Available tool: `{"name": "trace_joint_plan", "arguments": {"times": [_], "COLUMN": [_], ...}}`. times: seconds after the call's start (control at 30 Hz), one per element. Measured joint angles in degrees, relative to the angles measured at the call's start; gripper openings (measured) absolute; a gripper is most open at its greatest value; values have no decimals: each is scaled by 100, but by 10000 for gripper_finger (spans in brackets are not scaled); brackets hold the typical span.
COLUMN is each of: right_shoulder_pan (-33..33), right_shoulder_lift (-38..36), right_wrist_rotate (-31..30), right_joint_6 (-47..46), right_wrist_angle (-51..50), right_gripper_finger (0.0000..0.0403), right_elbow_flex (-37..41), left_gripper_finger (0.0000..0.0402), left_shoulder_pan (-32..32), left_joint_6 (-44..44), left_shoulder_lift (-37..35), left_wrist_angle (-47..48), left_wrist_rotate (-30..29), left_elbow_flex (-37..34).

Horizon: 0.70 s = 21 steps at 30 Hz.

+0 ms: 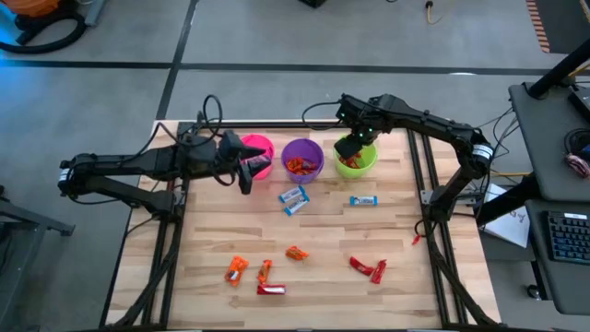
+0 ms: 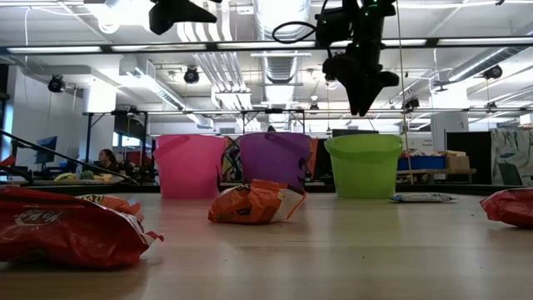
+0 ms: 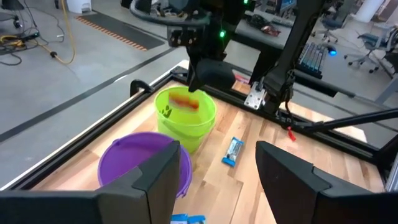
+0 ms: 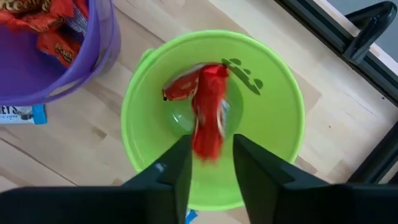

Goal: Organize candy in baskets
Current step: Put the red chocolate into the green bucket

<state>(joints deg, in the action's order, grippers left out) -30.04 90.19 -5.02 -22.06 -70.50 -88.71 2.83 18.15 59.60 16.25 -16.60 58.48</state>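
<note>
You see a pale wooden bench [image 1: 323, 231] with a black frame rail [image 1: 442, 267] on a grey floor. A keyboard [image 1: 567, 240] sits on a side desk, and a seated person [image 2: 107, 160] shows far behind.

Three round plastic buckets along the far side: pink bucket [image 1: 257, 154] left, purple bucket [image 1: 302, 159] middle, lime green bucket [image 4: 211, 118] right with a dark green mark on its inner wall. Red shiny wrapper [image 4: 208, 118] over the green one. Orange wrappers [image 4: 46, 25] in the purple. Blue-and-white wrapped bars [image 1: 294, 199] mid-table. Pale wood plank table [image 1: 323, 277], black frame.
</note>
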Motion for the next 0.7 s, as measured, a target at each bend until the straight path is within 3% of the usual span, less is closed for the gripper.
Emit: {"name": "trace_joint_plan", "arguments": {"times": [0.23,0.57,0.7], "right_shoulder_pan": [0,276,689], "right_shoulder_lift": [0,-263,-352], "right_wrist_rotate": [50,1600,1751], "right_joint_6": [-7,-690,-938], "right_wrist_angle": [54,-209,-420], "right_gripper_finger": [162,166,166], "right_elbow_flex": [0,0,0], "left_gripper_finger": [191,191,191], "left_shoulder_pan": [0,1,1], "left_joint_6": [92,408,427], "left_shoulder_lift": [41,320,404], "left_wrist_angle": [380,951,956], "left_wrist_rotate": [3,68,70], "left_elbow_flex": [-3,-11,-11]}}
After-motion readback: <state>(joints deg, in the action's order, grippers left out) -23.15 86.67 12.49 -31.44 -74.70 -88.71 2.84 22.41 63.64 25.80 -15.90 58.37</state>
